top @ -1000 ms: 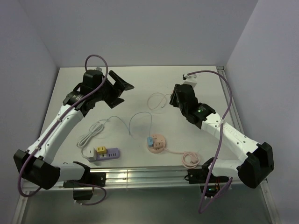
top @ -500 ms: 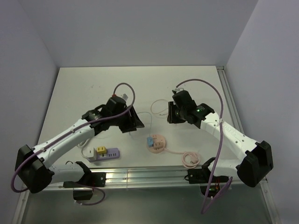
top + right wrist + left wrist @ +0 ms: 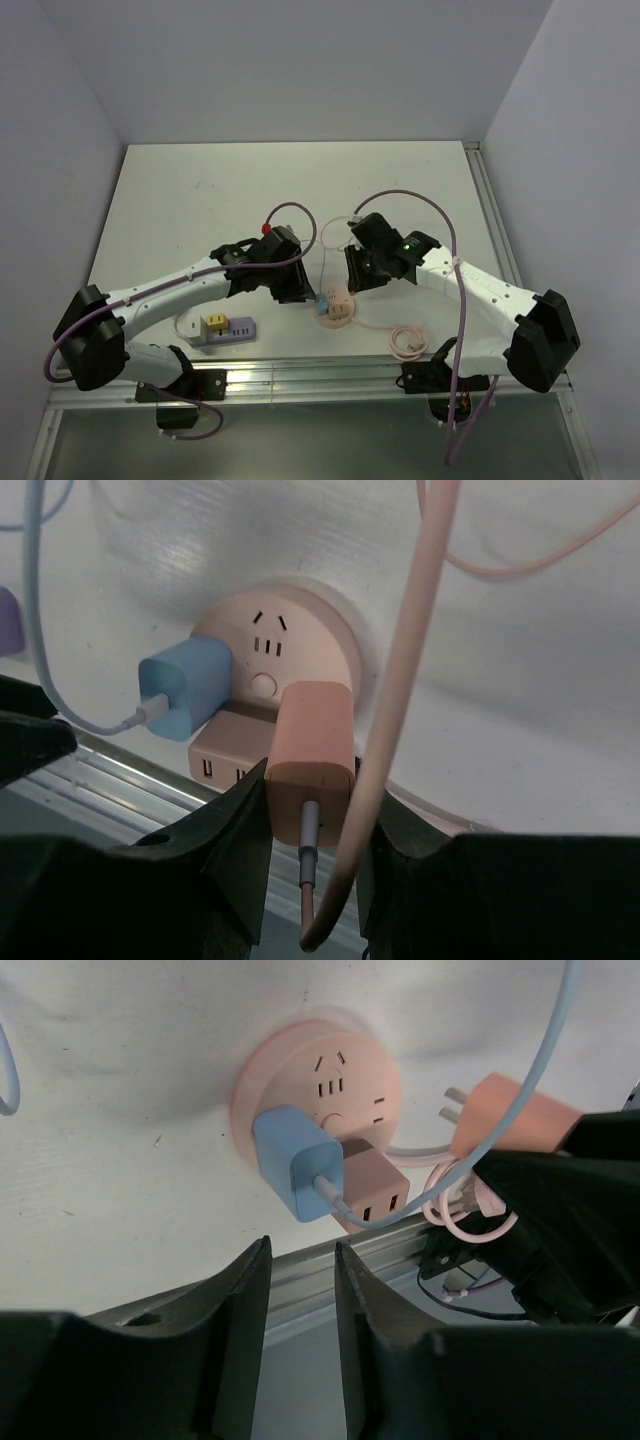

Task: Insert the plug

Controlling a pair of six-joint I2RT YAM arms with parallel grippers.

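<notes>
The right gripper is pinching the pink plug just above the round socket, with its prongs still outside the socket. A blue charger is occupying the socket's side. The left gripper is hovering beside the socket, slightly spread and gripping nothing. From above, the socket is in nearly full view between the arms.

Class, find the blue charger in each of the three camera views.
Top external: blue charger at centre, on the pink socket hub's left side.
Left wrist: middle of the picture.
Right wrist: left of centre, beside the orange plug.
Shared landmark: the pink socket hub.
</notes>
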